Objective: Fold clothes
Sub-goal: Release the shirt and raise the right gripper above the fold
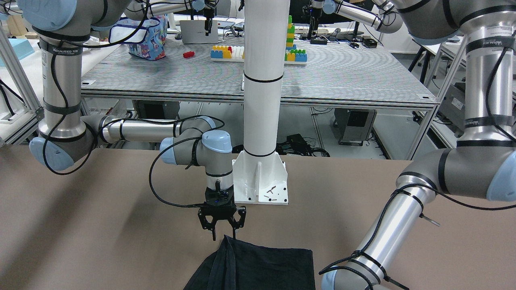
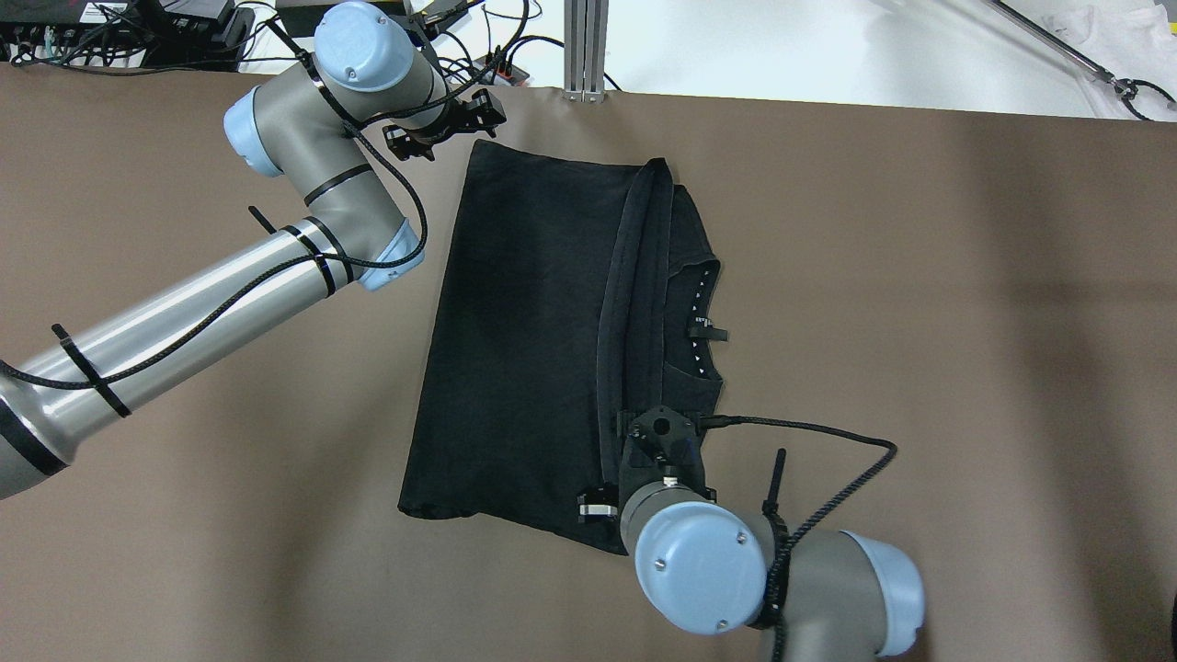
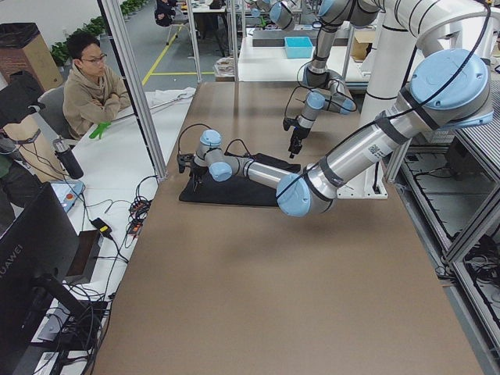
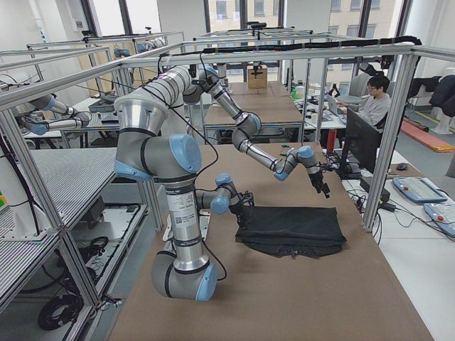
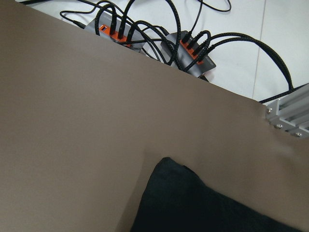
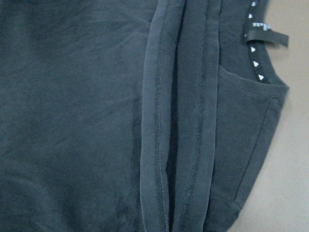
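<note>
both spread open, we see the right gripper (image 1: pixel 224 234) at 5 o'clock of the black garment (image 2: pixel 524 322), left gripper (image 2: pixel 444 124) at 11.

White pillar (image 1: pixel 262 100) stands on brown table (image 1: pixel 100 241); coloured bricks (image 1: pixel 225 52) on striped bench (image 1: pixel 342 76).

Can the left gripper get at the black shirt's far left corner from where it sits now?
Probably yes. The left gripper hangs just beside that corner of the black soft fabric garment, nothing lies on it, and the right gripper is over the near hemmed fold, out of the way.
</note>
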Robot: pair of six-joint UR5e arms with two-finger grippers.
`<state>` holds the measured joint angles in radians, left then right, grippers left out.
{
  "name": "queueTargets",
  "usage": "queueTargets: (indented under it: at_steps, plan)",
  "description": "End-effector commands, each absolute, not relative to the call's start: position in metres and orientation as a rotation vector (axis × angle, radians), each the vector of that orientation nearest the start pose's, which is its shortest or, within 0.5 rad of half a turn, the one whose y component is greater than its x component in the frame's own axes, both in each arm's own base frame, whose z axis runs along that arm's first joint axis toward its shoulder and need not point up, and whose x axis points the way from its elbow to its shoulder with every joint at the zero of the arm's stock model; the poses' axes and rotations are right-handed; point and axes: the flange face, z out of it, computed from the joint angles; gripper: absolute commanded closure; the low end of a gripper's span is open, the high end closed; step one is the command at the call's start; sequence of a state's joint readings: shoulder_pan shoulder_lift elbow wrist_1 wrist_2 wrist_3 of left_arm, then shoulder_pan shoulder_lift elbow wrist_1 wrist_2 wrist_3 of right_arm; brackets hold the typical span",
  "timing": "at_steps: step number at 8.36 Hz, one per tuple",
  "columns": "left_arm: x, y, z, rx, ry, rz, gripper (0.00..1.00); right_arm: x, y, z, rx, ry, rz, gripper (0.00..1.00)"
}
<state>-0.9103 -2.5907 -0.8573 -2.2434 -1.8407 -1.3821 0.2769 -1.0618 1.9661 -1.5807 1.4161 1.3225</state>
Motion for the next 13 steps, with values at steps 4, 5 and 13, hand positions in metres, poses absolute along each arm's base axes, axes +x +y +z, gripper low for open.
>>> queueTargets:
  at_steps: [4, 5, 13]
  plan:
    - [0.451, -0.752, 0.238, 0.294, 0.971, -0.533, 0.00, -0.591, -0.327, 0.215, 0.449, -0.664, -0.075, 0.53]
    - [0.451, -0.752, 0.238, 0.294, 0.971, -0.533, 0.00, -0.591, -0.328, 0.218, 0.448, -0.660, -0.075, 0.55]
    - [0.451, -0.752, 0.239, 0.293, 0.970, -0.535, 0.00, -0.581, -0.326, 0.223, 0.466, -0.652, -0.152, 1.00]
